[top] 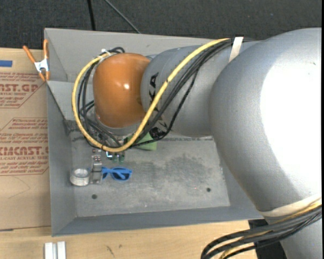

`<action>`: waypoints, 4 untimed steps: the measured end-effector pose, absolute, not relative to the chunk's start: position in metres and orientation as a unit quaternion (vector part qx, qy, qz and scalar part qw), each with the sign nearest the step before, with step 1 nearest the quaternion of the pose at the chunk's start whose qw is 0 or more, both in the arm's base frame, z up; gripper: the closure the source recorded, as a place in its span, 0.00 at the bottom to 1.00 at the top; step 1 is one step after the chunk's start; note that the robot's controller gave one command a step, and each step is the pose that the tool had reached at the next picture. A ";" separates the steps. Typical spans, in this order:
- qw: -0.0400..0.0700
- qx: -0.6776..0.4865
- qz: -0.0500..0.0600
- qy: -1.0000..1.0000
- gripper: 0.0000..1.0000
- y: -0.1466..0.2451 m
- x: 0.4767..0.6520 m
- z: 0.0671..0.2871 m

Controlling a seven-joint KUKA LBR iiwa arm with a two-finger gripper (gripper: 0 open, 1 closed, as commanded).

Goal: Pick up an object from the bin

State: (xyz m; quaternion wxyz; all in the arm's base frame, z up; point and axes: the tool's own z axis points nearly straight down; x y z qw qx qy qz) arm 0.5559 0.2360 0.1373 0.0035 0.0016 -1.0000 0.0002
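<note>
Low at the left of the grey metal bin, a small silvery ring lies on the floor, just beside the pincer. The pincer hangs close over the floor beneath the arm's orange cover. How wide it stands, or whether it grips anything, cannot be told from here. Just to its right lies a blue thing, perhaps toy glasses. Farther right, a green thing peeks from under the arm, mostly hidden.

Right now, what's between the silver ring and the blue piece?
In the camera view, the gripper stands between the silver ring and the blue piece.
</note>
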 end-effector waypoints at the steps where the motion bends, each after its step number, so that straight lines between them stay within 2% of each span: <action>1: 0.002 0.105 0.001 -0.994 0.00 0.162 0.518 0.067; 2: -0.002 0.223 -0.001 -0.975 0.00 0.160 0.495 0.070; 3: -0.001 0.222 -0.001 -0.975 1.00 0.160 0.495 0.070; 4: -0.006 0.225 -0.001 -0.974 1.00 0.174 0.548 0.192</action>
